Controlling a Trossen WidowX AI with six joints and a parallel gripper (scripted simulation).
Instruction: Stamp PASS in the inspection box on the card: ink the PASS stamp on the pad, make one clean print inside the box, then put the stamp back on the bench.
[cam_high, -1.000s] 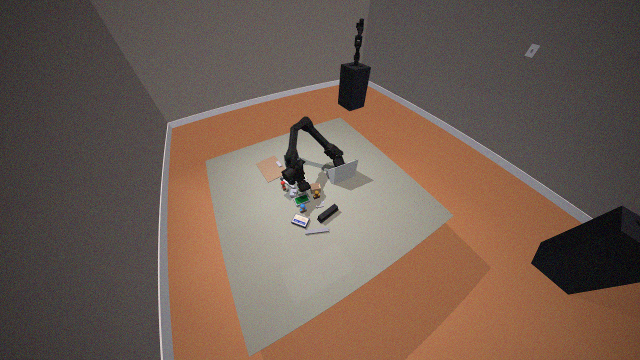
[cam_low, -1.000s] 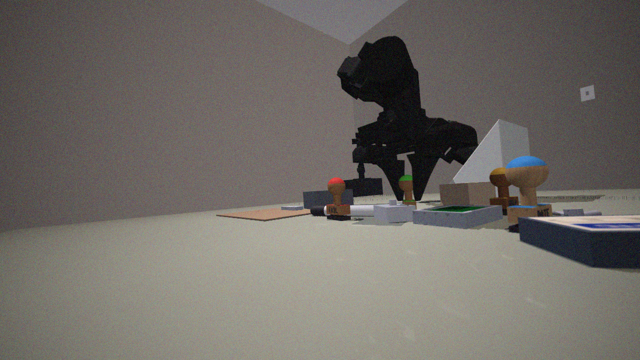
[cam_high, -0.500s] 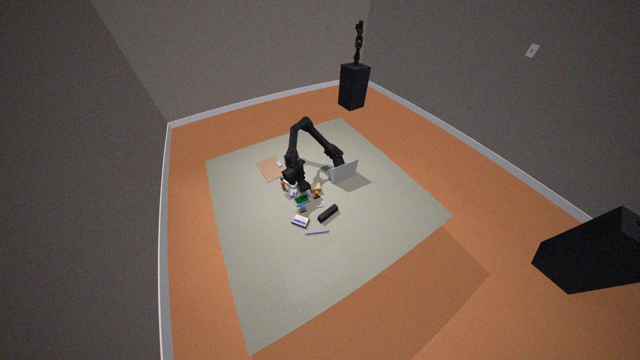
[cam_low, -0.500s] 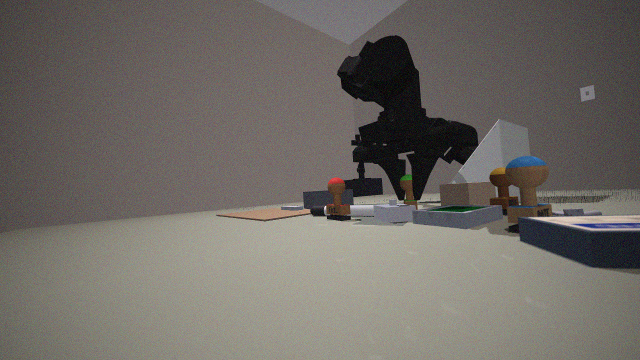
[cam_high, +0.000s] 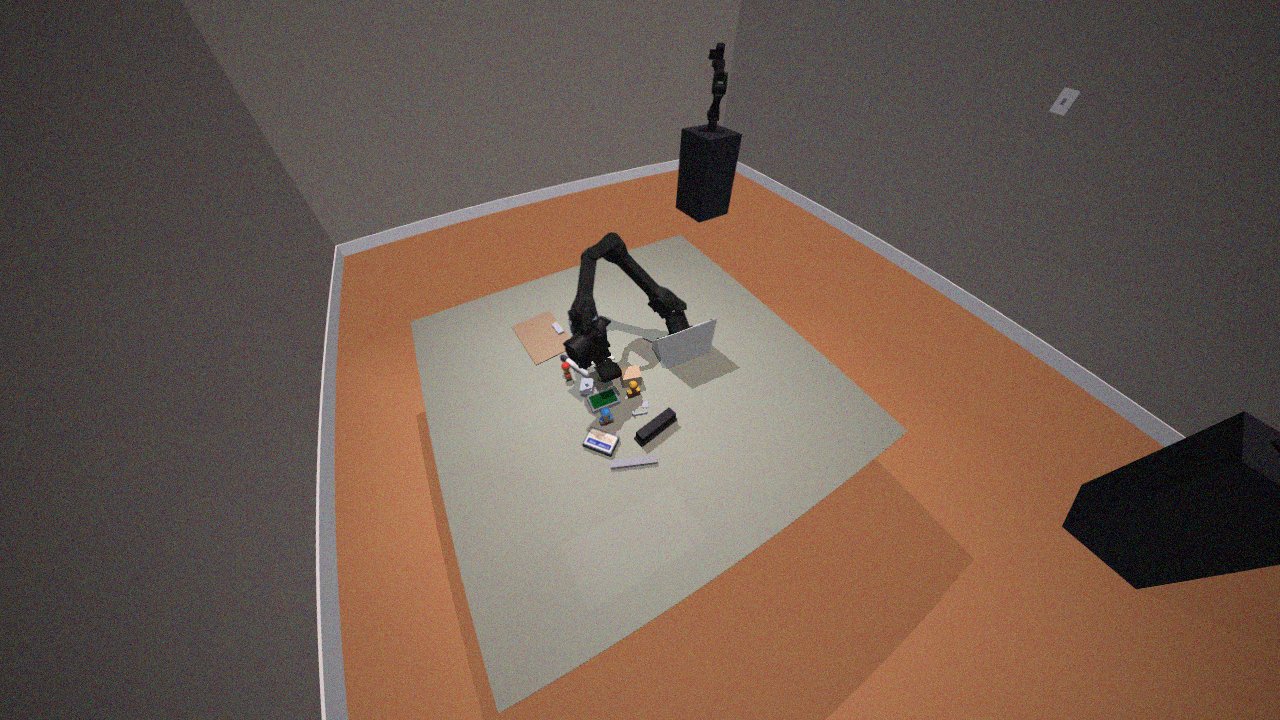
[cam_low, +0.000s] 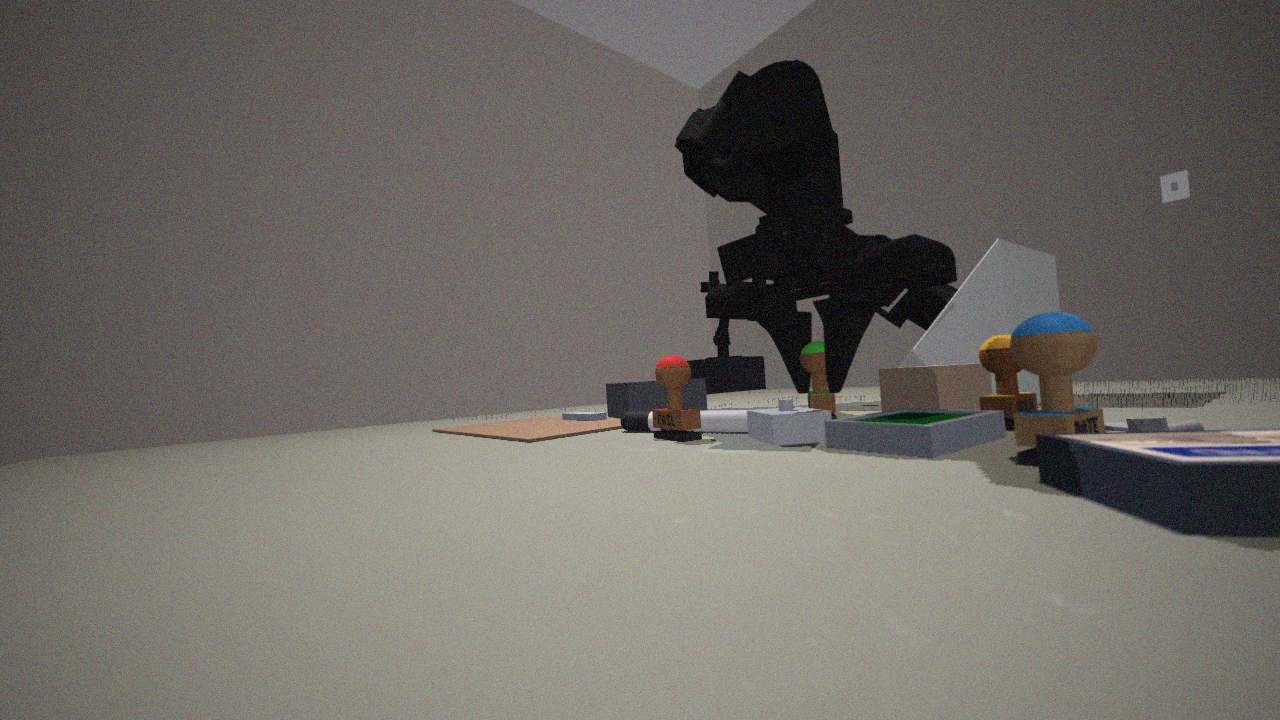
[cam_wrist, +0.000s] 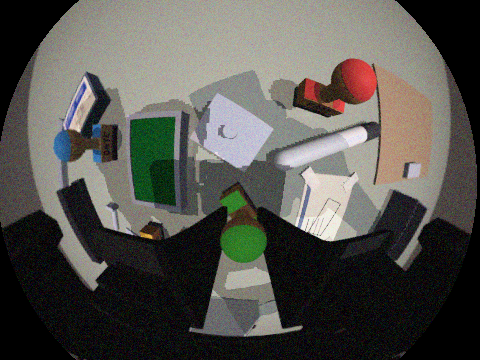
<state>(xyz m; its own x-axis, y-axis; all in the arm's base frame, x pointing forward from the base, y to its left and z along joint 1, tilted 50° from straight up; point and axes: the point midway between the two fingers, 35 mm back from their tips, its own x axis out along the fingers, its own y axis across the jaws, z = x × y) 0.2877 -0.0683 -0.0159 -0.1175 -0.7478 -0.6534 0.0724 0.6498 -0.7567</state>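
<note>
My gripper (cam_low: 817, 385) (cam_wrist: 242, 212) is shut on the green-topped wooden stamp (cam_low: 813, 360) (cam_wrist: 243, 243), holding it upright by its handle. Its lettering is not readable, and whether its base touches the bench is unclear. The green ink pad (cam_high: 603, 399) (cam_low: 921, 418) (cam_wrist: 152, 160) lies open in its grey case, left of the stamp in the wrist view. The pale card (cam_wrist: 311, 200) lies to the right in that view, with corner pieces, a blue stripe and thin printed lines; my right finger hides its lower part.
A red FAIL stamp (cam_low: 673, 367) (cam_wrist: 354, 81), a white marker (cam_wrist: 322, 148) and a lavender block (cam_low: 783, 427) (cam_wrist: 242, 140) lie around the stamp. A blue DATE stamp (cam_low: 1054, 340) (cam_wrist: 63, 145) and an orange-topped stamp (cam_low: 999, 355) stand near the pad. A tan board (cam_wrist: 400, 125) lies beyond the marker.
</note>
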